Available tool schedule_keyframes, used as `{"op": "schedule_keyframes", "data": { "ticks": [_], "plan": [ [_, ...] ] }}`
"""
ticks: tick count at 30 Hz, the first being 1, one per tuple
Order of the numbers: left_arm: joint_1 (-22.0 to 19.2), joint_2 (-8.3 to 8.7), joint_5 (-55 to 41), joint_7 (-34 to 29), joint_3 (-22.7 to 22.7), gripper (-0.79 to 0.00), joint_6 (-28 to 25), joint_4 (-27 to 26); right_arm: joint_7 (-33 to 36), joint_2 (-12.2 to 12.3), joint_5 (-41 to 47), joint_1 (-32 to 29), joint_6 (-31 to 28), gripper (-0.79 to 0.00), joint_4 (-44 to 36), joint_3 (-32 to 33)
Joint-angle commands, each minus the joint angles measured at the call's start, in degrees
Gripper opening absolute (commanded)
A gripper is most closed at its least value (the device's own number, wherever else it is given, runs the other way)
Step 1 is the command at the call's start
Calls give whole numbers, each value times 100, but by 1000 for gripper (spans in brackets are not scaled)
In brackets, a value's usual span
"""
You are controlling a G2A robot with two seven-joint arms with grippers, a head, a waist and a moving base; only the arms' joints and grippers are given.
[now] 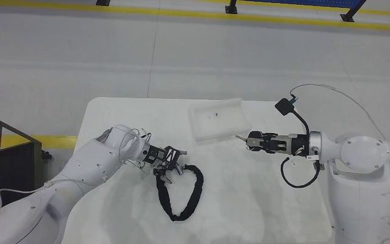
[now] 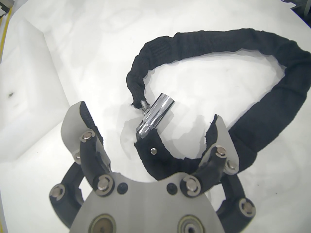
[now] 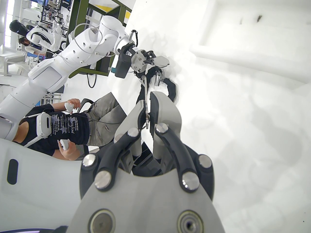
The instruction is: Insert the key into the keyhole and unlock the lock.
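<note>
Near the white tray (image 1: 222, 124), right fingers (image 3: 166, 112) clench the key (image 3: 146, 95); left fingers (image 2: 73, 122) spread around the lock (image 2: 157, 115).

This looks like a robotics lab in a factory hall: a smooth grey floor (image 1: 183, 55) with painted yellow lines (image 1: 183, 13), a green metal frame (image 3: 79, 3), and another white robot (image 3: 38, 37) far behind.

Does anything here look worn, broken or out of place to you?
Only minor wear. The black pad on one finger of the left pincer is ragged at its tip, the chain lock has a fabric sleeve frayed at one end, and the white tray has dark specks in it.
</note>
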Motion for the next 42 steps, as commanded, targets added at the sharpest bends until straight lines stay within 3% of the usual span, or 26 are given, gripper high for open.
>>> {"op": "schedule_keyframes", "data": {
  "ticks": [1, 4, 6, 8, 15, 16, 17, 18, 23, 28, 35, 42],
  "plan": [
    [-9, -49, 58, 19, 0, 0, 19, 88, 0, 0, 0, 0, 0, -785, 0, 0],
    [-12, -106, 71, 52, 0, -160, 51, 199, 0, 0, 0, 0, 0, -785, 0, 0],
    [-25, -134, 109, 58, 0, -212, 57, 271, 0, 0, 0, 0, 0, -785, 0, 0],
    [-20, -158, 121, 72, 0, -363, 71, 334, 0, 0, 0, 0, 0, -785, 0, 0],
    [-17, -270, 129, 43, 0, -486, 43, 434, 0, 0, 0, 0, 0, -785, 0, 0],
    [-27, -290, 152, 19, 0, -545, 19, 443, 0, 0, 0, 0, 0, -785, 0, 0],
    [-34, -310, 169, 3, 0, -696, 3, 455, 0, 0, 0, 0, 0, -785, 0, 0],
    [-40, -329, 158, 3, 0, -785, 3, 476, 0, 0, 0, 0, 0, -785, 0, 0],
    [-80, -382, 7, 48, 0, -785, 48, 563, 0, 0, 0, 0, 0, -785, 0, 0],
    [-88, -331, -530, 132, 0, -785, 130, 474, 0, 0, 0, 0, 0, -785, 0, 0],
    [-120, -92, -1263, -23, 0, -785, -25, -225, -32, 0, 3, -16, -11, -785, -15, -16],
    [-370, 170, -1729, -230, 0, -785, -231, -960, -182, 51, -91, -380, 36, -785, -473, -482]
  ]
}}
